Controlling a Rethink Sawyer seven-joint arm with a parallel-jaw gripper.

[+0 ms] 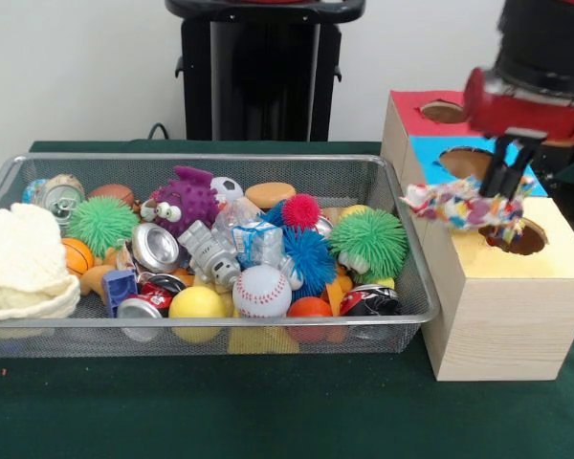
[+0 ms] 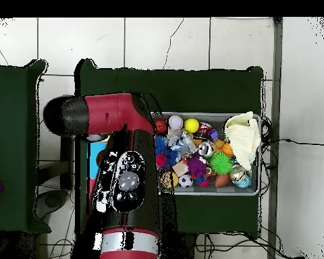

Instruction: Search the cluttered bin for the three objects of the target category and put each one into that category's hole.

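Observation:
The wire mesh bin (image 1: 413, 244) sits on the green table and is full of toys; it also shows in the overhead view (image 2: 258, 182). My gripper (image 1: 502, 186) comes down at the right, shut on a small cloth piece with a multicolour print (image 1: 464, 206), which hangs above the box's left part, just left of the round hole in the yellow top (image 1: 521, 239). In the overhead view my arm (image 2: 127, 182) hides the gripper, the cloth and part of the box. No other printed cloth pieces show among the clutter.
The pale wooden box (image 1: 502, 325) has a blue-topped hole (image 1: 464, 161) and a red-topped hole (image 1: 443, 112) behind the yellow one. In the bin lie a cream knitted cloth (image 1: 19, 263), a baseball (image 1: 261, 291), spiky balls, cans and a yellow ball (image 1: 197, 304).

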